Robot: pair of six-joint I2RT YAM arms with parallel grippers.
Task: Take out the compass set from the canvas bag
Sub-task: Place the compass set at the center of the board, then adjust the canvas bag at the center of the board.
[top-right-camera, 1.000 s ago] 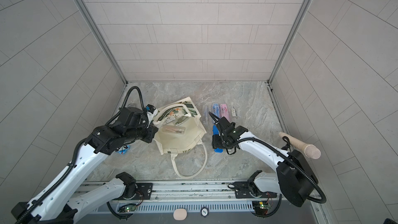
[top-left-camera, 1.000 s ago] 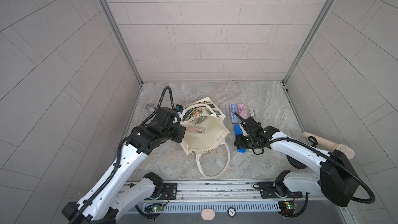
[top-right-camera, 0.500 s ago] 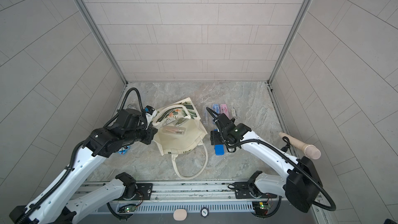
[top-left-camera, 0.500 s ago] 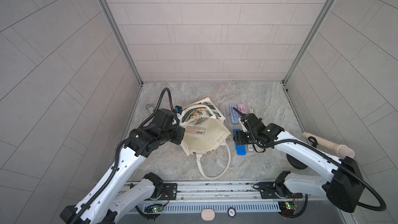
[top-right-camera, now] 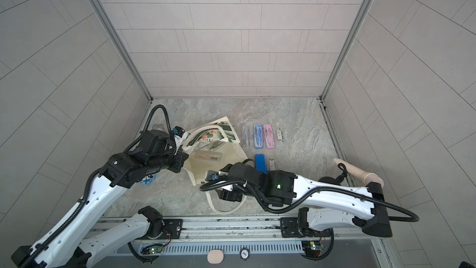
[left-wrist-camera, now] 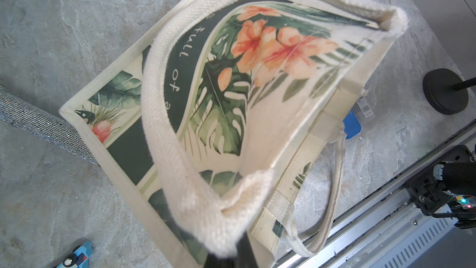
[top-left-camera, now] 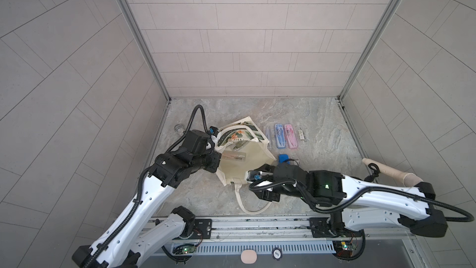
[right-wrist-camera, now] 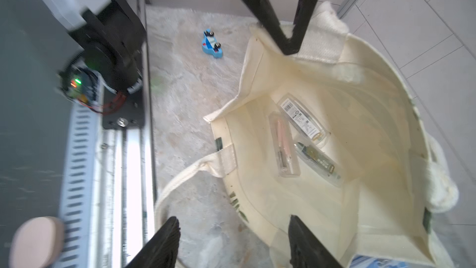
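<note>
Holding the canvas bag (right-wrist-camera: 373,202) open, left gripper (right-wrist-camera: 291,46) is clamped on its limp rim; right gripper (right-wrist-camera: 231,230) jaws apart. Compass case (right-wrist-camera: 284,145) looks light, stiff, slick: pinch across its width.

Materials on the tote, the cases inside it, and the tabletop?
Canvas bag: coarse woven cream fabric, matte; the weave shows on its handle strap. Clear cases: glossy see-through plastic, likely rigid; contents and a barcode label show through. Tabletop: grey veined stone look; real stone or laminate, cannot tell.
</note>
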